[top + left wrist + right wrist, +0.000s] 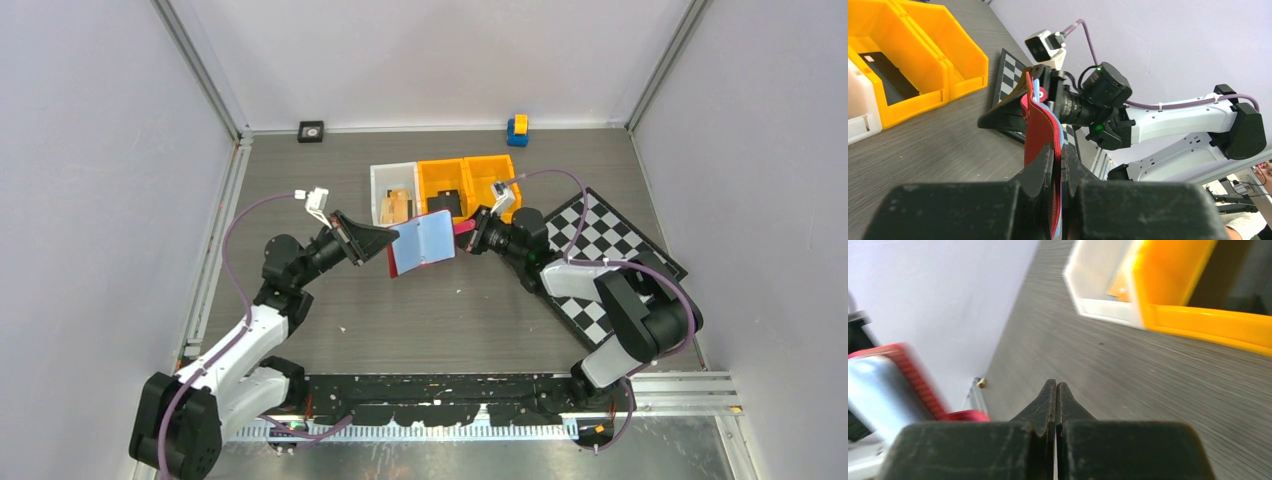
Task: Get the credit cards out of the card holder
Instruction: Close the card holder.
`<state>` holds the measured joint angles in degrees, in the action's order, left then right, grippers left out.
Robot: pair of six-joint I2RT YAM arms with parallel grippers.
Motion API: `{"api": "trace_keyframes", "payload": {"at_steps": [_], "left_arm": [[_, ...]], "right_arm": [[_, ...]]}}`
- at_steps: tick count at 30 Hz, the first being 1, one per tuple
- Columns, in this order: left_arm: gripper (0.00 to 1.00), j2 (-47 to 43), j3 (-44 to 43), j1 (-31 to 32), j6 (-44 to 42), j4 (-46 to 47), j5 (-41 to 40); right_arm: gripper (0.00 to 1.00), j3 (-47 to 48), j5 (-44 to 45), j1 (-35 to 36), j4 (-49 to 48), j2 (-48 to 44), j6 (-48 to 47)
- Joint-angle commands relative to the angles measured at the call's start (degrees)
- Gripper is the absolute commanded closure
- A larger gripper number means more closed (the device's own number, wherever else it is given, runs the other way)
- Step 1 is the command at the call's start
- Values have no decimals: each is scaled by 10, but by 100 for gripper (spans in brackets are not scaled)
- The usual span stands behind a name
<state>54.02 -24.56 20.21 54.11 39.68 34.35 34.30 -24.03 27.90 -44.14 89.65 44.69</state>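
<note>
The red card holder (425, 240) hangs open above the table, its pale blue inner sleeves facing up. My left gripper (385, 245) is shut on its left edge; in the left wrist view the red and blue layers (1040, 120) are pinched between the jaws of the left gripper (1058, 150). My right gripper (468, 228) sits at the holder's right side by its red tab (462, 227). In the right wrist view the right gripper (1055, 385) is shut with nothing between its fingers, and the blurred holder (908, 370) is off to its left. Tan blocky pieces lie in the white bin.
A white bin (381, 178) and two yellow bins (470, 168) stand in a row behind the holder, one with a black item (447, 200). A chequered board (600, 240) lies under the right arm. A blue and yellow block (517, 128) and a small black square (311, 131) sit by the back wall.
</note>
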Motion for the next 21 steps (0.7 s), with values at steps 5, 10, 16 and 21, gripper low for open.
{"api": "trace_keyframes", "payload": {"at_steps": [5,10,16,21], "left_arm": [[100,44,-13,1,-5,45,0],[100,71,-15,1,3,71,4],[100,105,-19,1,13,98,10],[100,127,-23,1,24,119,20]], "right_arm": [[99,-35,-128,9,-210,-27,57],[99,-30,-152,26,-216,-29,54],[70,-21,-159,47,-182,-41,25],[60,-21,-156,52,-147,-56,4]]}}
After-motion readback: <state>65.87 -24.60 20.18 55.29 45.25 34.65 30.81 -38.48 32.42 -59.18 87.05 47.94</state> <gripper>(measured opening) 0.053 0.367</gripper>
